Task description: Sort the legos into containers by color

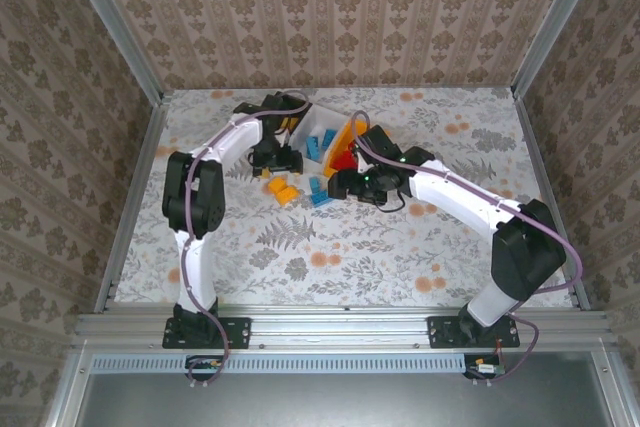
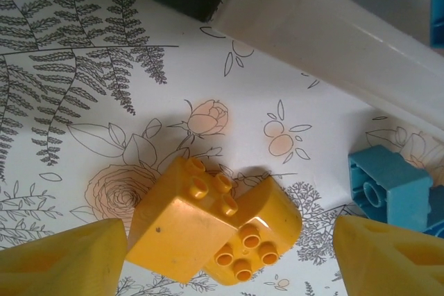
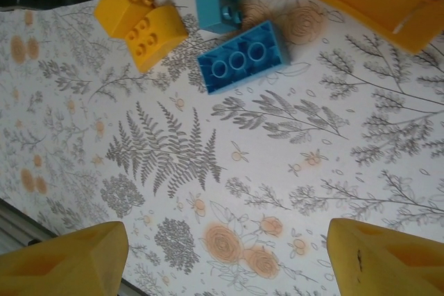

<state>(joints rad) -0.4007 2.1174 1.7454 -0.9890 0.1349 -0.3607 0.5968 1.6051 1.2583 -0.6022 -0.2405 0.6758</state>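
Legos [image 2: 182,223], orange-yellow pair, beneath spread left gripper [image 2: 229,244] — blue brick [image 2: 388,188] beside.

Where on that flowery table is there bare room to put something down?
Free: the broad table stretch between the loose bricks and the arm bases, plus the far right corner. Crowded: by the bins, around the left end effector and right end effector.

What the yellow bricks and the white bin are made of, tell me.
Yellow bricks: hard plastic by the look, smooth and slightly glossy, with a highlight on the curved one and moulded studs. White bin: likely plastic too, matte and faintly translucent along its wall.
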